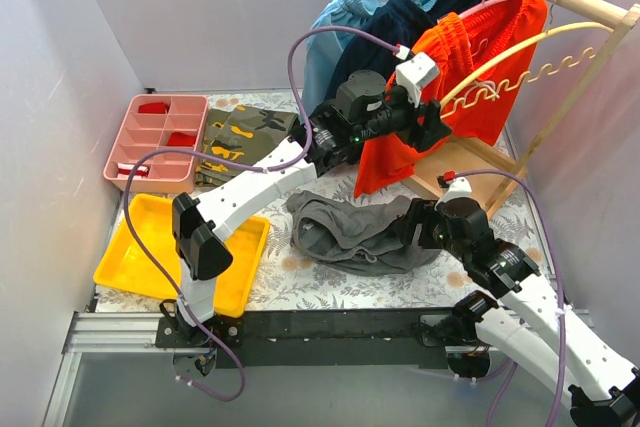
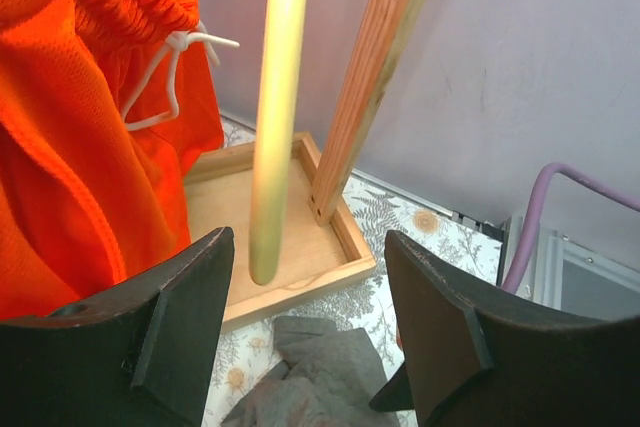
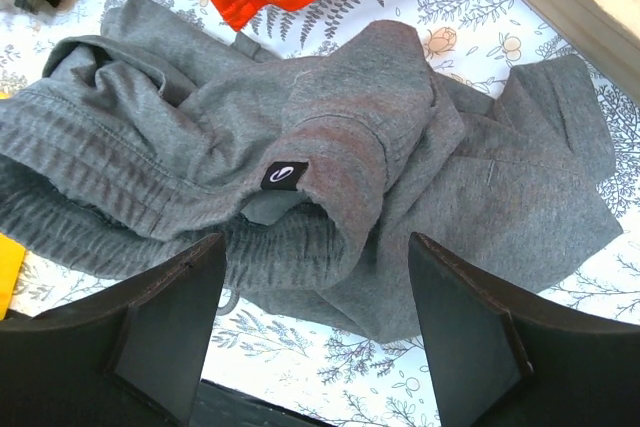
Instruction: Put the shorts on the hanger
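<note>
The grey shorts (image 3: 330, 167) are seen crumpled on the table (image 3: 330, 372), directly beneath the right gripper (image 3: 315, 247), whose fingers are held apart. The hanger (image 2: 275, 97) tip is framed, ungripped, between the parted fingers of the left gripper (image 2: 308, 242).

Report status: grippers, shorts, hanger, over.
Left gripper open at hanger end, no grip. Right gripper open above shorts, crumpled on table. Orange shorts hang tight beside hanger.

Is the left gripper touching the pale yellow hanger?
Apart. The left wrist view shows the hanger ending between the open fingers of the left gripper, with the wooden base visible on both sides of it.
</note>
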Motion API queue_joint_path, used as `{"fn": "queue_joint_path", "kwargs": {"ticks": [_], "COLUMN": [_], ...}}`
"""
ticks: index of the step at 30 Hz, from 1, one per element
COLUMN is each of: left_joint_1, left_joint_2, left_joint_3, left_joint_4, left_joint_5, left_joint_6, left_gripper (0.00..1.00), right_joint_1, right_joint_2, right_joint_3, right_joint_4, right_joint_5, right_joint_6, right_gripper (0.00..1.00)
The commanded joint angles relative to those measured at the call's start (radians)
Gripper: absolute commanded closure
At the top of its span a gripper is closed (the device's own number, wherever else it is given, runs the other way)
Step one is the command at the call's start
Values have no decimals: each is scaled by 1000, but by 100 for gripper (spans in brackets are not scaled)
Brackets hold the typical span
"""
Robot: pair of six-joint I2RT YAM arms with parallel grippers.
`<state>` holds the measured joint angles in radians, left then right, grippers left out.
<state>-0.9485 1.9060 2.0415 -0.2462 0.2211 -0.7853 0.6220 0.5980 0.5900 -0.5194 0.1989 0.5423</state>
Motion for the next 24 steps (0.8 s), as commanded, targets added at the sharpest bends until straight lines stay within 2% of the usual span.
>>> {"fn": "queue_joint_path", "kwargs": {"ticks": [1,10,14,18,19,23,24], "left_joint_1": [-9,-13,-24,-79,-88,-121,-125], "left_joint_2": [-25,85,139,169,169,153,145], "left_joint_3": [68,166,218,223,215,172,168], "left_joint_4": [84,79,77,108,119,203,214], "left_joint_5": [-65,-74,-83,-187,-257,-357,-368], "left_joint_6": [29,46,49,101,131,181,187], "left_gripper": [39,39,43,53,54,58,62], "right_joint_1": [-2,-2,-2,-2,-2,-2,-2], "right_joint_2": [-23,-23,-26,-30,-32,-43,-46], "right_joint_3": [-4,-7,-9,-12,-10,-16,-18], "right_joint_4": [45,48,52,48,47,42,41], "right_joint_5": [-24,-42,-50,-49,-49,-46,-46], "right_joint_6": [-27,-54,-59,-62,-64,-62,-62], "right_gripper": [19,18,18,18,18,18,18]}}
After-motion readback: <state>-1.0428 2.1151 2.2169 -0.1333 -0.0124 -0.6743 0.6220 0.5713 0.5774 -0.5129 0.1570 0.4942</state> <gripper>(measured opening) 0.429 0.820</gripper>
